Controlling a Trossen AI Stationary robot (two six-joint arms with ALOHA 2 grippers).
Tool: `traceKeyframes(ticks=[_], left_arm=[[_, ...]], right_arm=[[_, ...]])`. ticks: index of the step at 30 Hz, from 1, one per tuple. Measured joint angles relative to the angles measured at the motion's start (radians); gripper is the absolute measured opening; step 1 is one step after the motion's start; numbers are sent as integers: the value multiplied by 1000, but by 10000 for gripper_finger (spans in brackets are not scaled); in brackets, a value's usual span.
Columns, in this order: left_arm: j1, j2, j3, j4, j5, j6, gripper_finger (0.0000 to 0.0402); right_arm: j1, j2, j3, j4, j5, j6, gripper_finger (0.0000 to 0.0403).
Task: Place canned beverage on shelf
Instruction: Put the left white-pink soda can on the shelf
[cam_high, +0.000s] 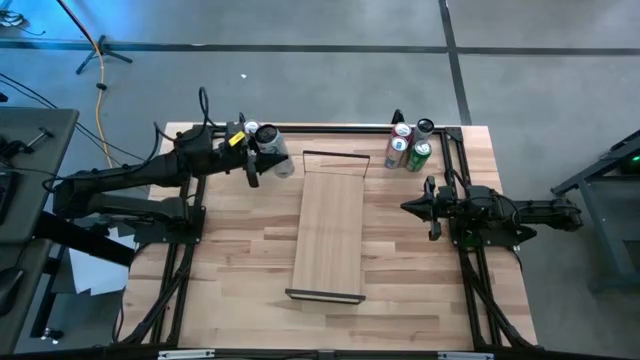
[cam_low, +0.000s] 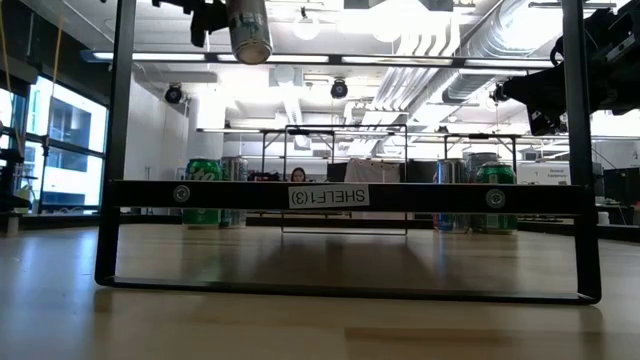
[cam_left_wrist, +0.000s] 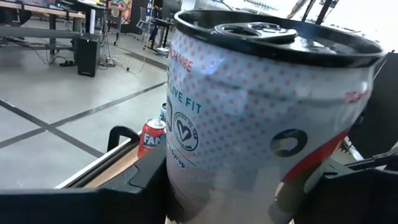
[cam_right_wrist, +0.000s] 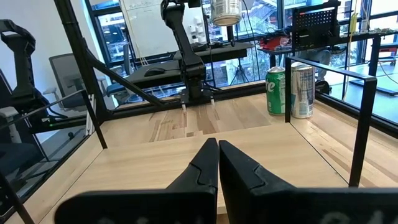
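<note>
The left gripper is clenched on a white dotted can, holding it lifted clear of the butcher-block tabletop near the far left corner; in the low view the can hangs high with its long axis roughly upright. The shelf lies to the right of the held can, its long axis running from the far edge toward the near edge; the far end frame is just beside the can, so the coming move is probably a short sideways carry over that frame. The right gripper waits with its fingers pressed together, well right of the shelf; 4 more cans stand at the far right corner.
</note>
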Motion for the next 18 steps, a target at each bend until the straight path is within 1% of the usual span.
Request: traceKeyframes(ticks=[1, 3, 5, 7, 9, 11, 13, 16, 18], left_arm=[[0, 0, 0, 0, -2, -1, 193], [0, -1, 1, -7, -3, -4, 193], [0, -1, 1, -22, -5, -10, 193], [0, -1, 1, -32, -10, -19, 193], [0, -1, 1, -32, -12, -26, 193], [0, -1, 1, -30, -12, -26, 193], [-2, -1, 1, -30, -12, -27, 193], [-2, -1, 1, -30, -12, -27, 193], [-2, 1, 1, -29, -8, -26, 193]], right_arm=[[0, 0, 0, 8, 7, -4, 0], [0, 10, 0, 115, 81, 15, 0], [0, 10, 0, 293, 138, 151, 0], [0, 8, 0, 481, 228, 254, 0], [0, 8, 0, 615, 317, 312, 0], [0, 8, 2, 704, 393, 339, 0], [0, 29, 27, 693, 422, 367, 0], [0, 120, 113, 651, 337, 412, 0], [0, 219, 184, 559, 313, 412, 2]])
